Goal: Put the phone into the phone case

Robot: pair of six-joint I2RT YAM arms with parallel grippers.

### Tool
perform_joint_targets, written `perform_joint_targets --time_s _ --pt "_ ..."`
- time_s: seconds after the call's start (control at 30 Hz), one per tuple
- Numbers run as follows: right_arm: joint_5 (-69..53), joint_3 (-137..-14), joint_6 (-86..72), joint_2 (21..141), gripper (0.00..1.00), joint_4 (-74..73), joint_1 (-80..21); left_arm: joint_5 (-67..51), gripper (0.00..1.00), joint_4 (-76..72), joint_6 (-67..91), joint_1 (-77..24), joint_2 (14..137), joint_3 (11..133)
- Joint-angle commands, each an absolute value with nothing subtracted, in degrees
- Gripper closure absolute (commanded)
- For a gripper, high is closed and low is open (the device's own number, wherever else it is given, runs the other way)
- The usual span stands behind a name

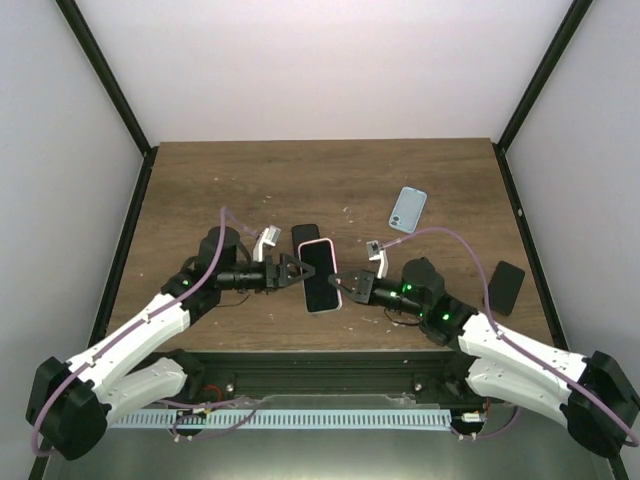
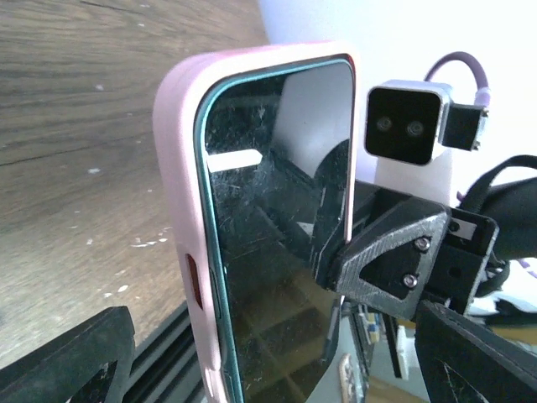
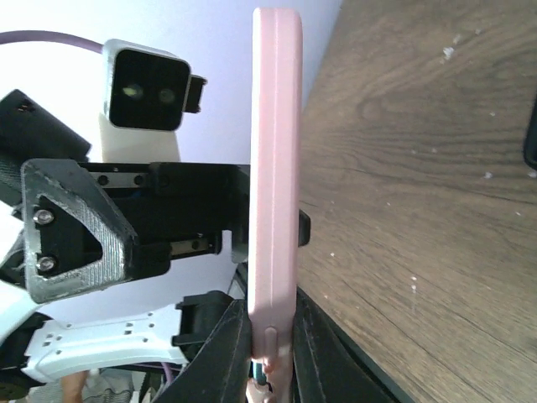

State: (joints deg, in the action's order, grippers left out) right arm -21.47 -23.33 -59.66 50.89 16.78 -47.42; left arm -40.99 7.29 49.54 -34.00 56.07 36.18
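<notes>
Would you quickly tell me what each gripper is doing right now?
Left gripper: open, straddling the cased phone.
Right gripper: shut on the cased phone.

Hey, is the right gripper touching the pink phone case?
Touching. The right wrist view shows the right gripper with its fingers pressed against both faces of the pink phone case, with no gap.

arm shells (image 1: 130,335): white | joints (image 1: 218,246): black | cables (image 1: 465,245): lilac | LEDs (image 1: 407,290): green | left tool (image 1: 298,271): black, two screws
</notes>
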Motion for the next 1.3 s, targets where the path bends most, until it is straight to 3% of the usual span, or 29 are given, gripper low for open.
perform_joint_targets --time_s 0.0,0.3,0.7,0.83,0.97,1.03,1.13,1.27 --pt "-22.21 -25.81 -61.17 48.34 0.99 24.56 -47.52 -47.35 0.08 -0.96 53.39 -33.66 55.37 36.07" --pt "-21.30 -23.59 -64.74 46.15 0.99 30.81 -47.52 -52.77 0.15 -21.95 64.40 -34.03 56.45 29.65" --pt "-14.82 -20.99 -67.93 42.28 0.99 33.68 -47.47 -53.87 0.32 -29.19 67.54 -36.07 58.21 28.09" --pt "-13.63 -21.38 -68.27 41.75 0.99 32.65 -47.46 -54.10 0.53 -33.12 69.62 -37.03 59.41 27.64" --pt "-14.54 -21.37 -69.12 42.84 0.99 33.59 -47.46 -53.86 0.83 -32.97 69.49 -37.23 60.35 28.25" --pt "-15.84 -21.62 -68.86 43.50 0.97 33.05 -47.47 -53.77 0.92 -32.50 69.42 -37.30 60.47 28.63" --pt "-18.32 -20.84 -68.20 43.86 0.86 33.93 -47.48 -54.01 1.00 -30.77 68.51 -37.40 60.33 29.36" --pt "-21.32 -21.78 -66.55 44.09 0.76 30.90 -47.47 -53.54 1.00 -27.65 66.81 -37.42 59.43 29.84"
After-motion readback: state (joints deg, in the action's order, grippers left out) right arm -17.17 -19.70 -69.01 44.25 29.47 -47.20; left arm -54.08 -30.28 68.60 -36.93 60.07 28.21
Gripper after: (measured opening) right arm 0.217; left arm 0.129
